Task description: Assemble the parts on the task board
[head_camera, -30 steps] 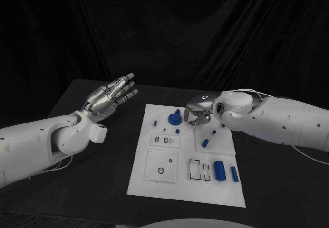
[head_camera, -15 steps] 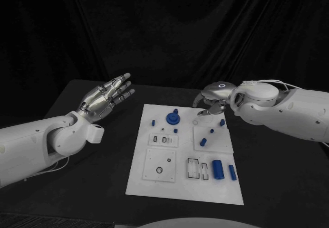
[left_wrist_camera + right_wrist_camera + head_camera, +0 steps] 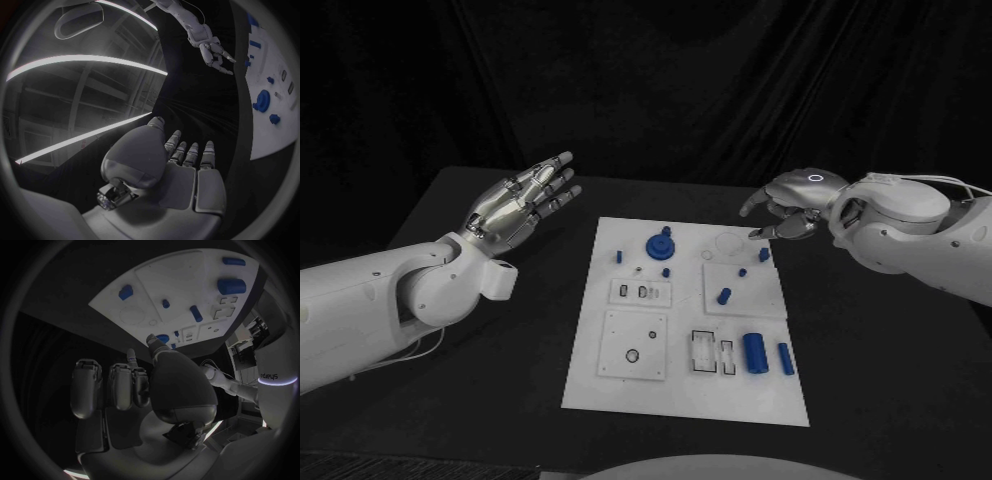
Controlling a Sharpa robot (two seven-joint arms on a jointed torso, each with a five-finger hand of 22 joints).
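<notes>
Currently, item: task board [image 3: 635,385] mid-table with blue parts [image 3: 756,354] lying loose; my right hand [image 3: 788,205] hangs curled and empty just off its far right corner, left hand [image 3: 524,206] spread, empty, well aside; step, I judge: choosing a part, next needing a clean descent

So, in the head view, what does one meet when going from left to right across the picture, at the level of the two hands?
Left hand → large blue round part on the task board → small blue part near the board's right edge → right hand, fingers curled over that far corner.
</notes>
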